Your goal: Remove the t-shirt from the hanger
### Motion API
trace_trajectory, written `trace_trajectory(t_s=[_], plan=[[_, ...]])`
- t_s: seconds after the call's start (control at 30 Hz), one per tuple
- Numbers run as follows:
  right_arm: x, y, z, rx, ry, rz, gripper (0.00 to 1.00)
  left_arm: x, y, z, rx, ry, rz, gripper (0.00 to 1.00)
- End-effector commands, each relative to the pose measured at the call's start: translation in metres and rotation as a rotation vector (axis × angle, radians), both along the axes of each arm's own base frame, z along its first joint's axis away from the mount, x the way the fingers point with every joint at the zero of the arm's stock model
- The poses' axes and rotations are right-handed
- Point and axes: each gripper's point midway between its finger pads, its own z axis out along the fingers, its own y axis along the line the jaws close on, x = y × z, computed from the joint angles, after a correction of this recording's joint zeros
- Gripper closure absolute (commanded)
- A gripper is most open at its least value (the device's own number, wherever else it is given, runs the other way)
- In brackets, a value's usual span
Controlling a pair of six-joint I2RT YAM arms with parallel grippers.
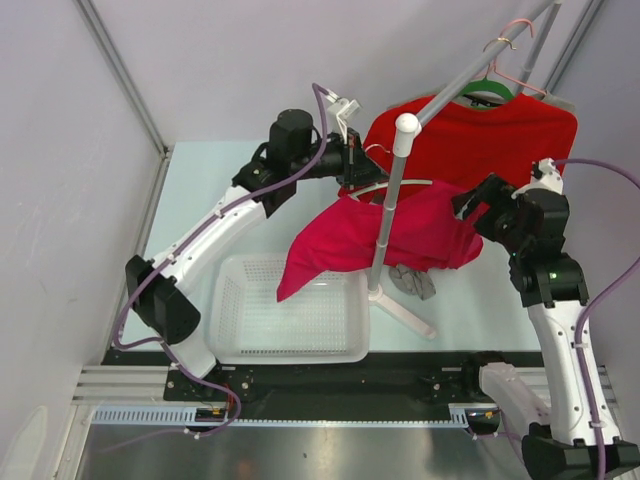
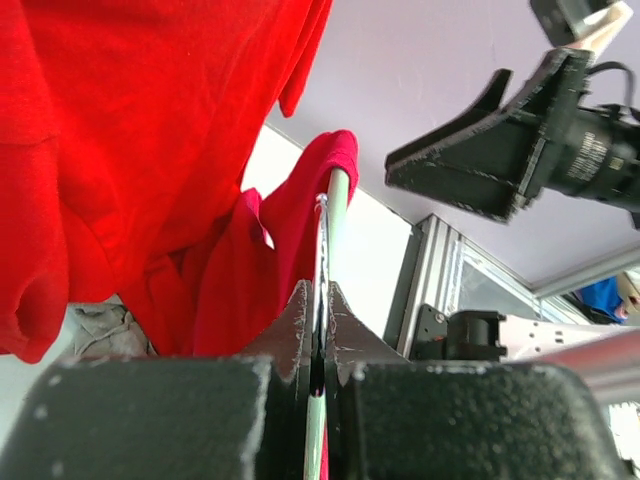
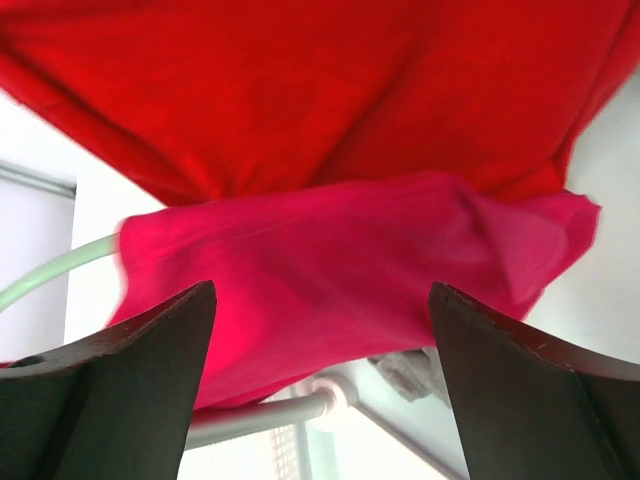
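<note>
The crimson t-shirt (image 1: 400, 235) hangs crumpled on the pale grey hanger (image 1: 405, 183), behind the rack post and over the basket's far edge. My left gripper (image 1: 352, 162) is shut on the hanger's metal hook. In the left wrist view the jaws (image 2: 320, 296) pinch the thin metal hanger hook, with crimson cloth (image 2: 300, 215) draped over the pale bar beyond it. My right gripper (image 1: 468, 206) is open at the shirt's right side. In the right wrist view its gripper (image 3: 320, 330) faces the crimson cloth (image 3: 330, 265) without touching it. A pale hanger end (image 3: 50, 270) shows at left.
A brighter scarlet t-shirt (image 1: 470, 135) hangs behind on a green hanger (image 1: 485, 92), next to a pink wire hanger (image 1: 512, 38), on the rail. The white rack post (image 1: 393, 190) and its base stand in the middle. A white basket (image 1: 290, 345) sits at front left. A grey rag (image 1: 412, 282) lies by the base.
</note>
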Motion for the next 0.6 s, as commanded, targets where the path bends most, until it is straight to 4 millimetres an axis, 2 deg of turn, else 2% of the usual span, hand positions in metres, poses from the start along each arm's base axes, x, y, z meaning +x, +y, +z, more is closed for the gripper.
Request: trace_trajectory(t_s=[0.0,0.03,0.13,0.27,0.33,0.37,0.43,0.47,0.53,0.57], plan=[[0.004,-0.009,0.005,0.022,-0.072,0.03,0.08,-0.008,0.022,0.056,-0.089,-0.064,-0.047,1.0],[0.004,-0.009,-0.001,0.03,-0.073,0.054,0.08,-0.009,0.022,0.054,-0.088,-0.055,-0.074,1.0],[0.004,-0.011,0.002,0.011,-0.125,0.085,0.08,-0.006,0.028,0.057,-0.081,-0.043,-0.106,1.0],[0.007,-0.016,-0.011,-0.015,-0.145,0.082,0.1,-0.006,0.033,0.058,-0.075,-0.031,-0.135,1.0],[0.006,-0.011,-0.011,-0.004,-0.169,0.118,0.11,-0.008,0.032,0.059,-0.079,-0.027,-0.147,1.0],[0.008,-0.009,-0.006,-0.005,-0.203,0.133,0.15,-0.008,0.032,0.058,-0.08,-0.022,-0.159,1.0],[0.008,-0.004,-0.01,0.004,-0.217,0.161,0.19,-0.008,0.033,0.059,-0.083,-0.02,-0.163,1.0],[0.01,-0.004,-0.008,0.006,-0.234,0.163,0.27,-0.008,0.033,0.059,-0.082,-0.015,-0.166,1.0],[0.01,0.002,-0.012,0.011,-0.252,0.202,0.32,-0.009,0.033,0.06,-0.083,-0.014,-0.167,1.0],[0.012,0.002,-0.008,0.007,-0.283,0.205,0.37,-0.009,0.033,0.059,-0.081,-0.011,-0.17,1.0]])
